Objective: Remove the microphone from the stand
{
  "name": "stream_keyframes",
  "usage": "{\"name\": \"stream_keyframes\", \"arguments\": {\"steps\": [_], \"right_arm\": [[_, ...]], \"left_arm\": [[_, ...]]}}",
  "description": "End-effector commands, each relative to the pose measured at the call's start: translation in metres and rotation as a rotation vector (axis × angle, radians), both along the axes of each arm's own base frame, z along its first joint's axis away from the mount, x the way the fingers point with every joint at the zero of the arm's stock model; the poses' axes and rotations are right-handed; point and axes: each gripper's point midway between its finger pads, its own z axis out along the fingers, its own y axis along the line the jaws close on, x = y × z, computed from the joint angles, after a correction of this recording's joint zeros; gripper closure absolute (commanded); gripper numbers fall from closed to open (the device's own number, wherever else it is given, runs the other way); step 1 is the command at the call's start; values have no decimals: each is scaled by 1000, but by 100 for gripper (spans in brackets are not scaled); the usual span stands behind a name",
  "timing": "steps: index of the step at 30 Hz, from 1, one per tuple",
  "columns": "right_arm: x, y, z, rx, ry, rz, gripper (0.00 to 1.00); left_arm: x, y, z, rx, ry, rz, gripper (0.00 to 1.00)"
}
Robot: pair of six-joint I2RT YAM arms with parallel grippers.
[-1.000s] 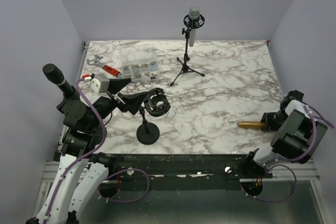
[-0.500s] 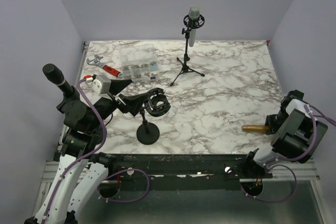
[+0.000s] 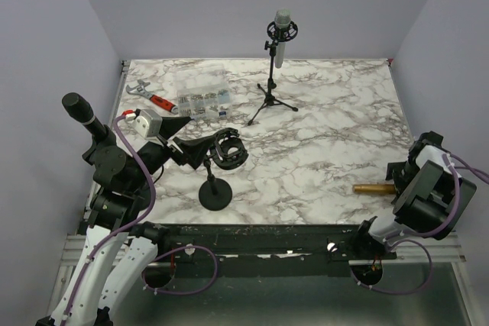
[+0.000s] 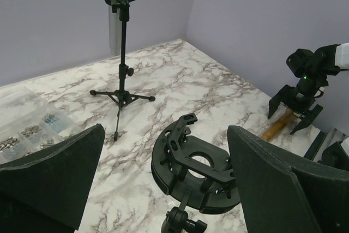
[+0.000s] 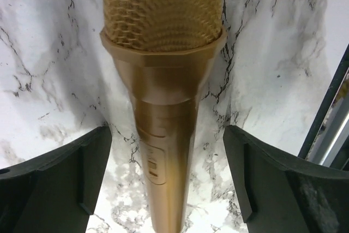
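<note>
Left gripper (image 4: 165, 132): fingers spread wide, flanking ring mount (image 4: 193, 167) of short stand (image 3: 215, 192), clear of it. Gold microphone (image 5: 163, 96) lying flat on table (image 3: 321, 127) at right, between right gripper's (image 5: 164, 132) wide-parted fingers, unclamped.

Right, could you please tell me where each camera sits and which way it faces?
Top external: high behind the robot, looking down at the marble table; left arm and right arm both show.
Left wrist: on the left arm, facing across the table past the empty shock mount; open left gripper frames it.
Right wrist: close above the gold microphone lying on the table; open right gripper flanks it.
Shared: top and left wrist both show the right gripper at the gold microphone.
</note>
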Motion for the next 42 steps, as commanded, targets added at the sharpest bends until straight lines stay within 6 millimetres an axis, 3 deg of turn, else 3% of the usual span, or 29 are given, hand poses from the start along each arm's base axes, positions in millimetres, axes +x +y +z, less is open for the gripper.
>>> {"name": "stream_keyframes", "arguments": {"steps": [1,4,13,21,25,27,31,36,39,40,42], "right_arm": [[-6,-7,2,-39,20,6,5],[-3,-7,6,-40,0,13,0],[11,-14,34,-65,-50,30,0],[18,-21,77,-140,-90,53,0],[37,-11,112,-209,-173,99,0],[67,8,136,-263,-267,212,0],[126,85,177,-333,-407,533,0],[172,203,200,-285,-615,978,0],[175,288,209,-119,-807,1293,0],[167,318,212,-16,-888,1401,0],[150,358,227,148,-1052,1519,0]], "left_arm": [[-2,4,10,-2,-32,21,1],[-1,4,9,0,-30,21,1],[-2,3,9,0,-29,16,1],[-1,3,9,0,-27,18,1],[-2,3,10,-2,-29,17,1],[-1,3,9,-1,-26,19,1],[0,3,8,-1,-22,19,1],[2,4,6,0,-18,27,1],[3,5,5,3,-17,33,1],[4,6,5,4,-15,36,2],[5,6,4,7,-13,41,1]]}}
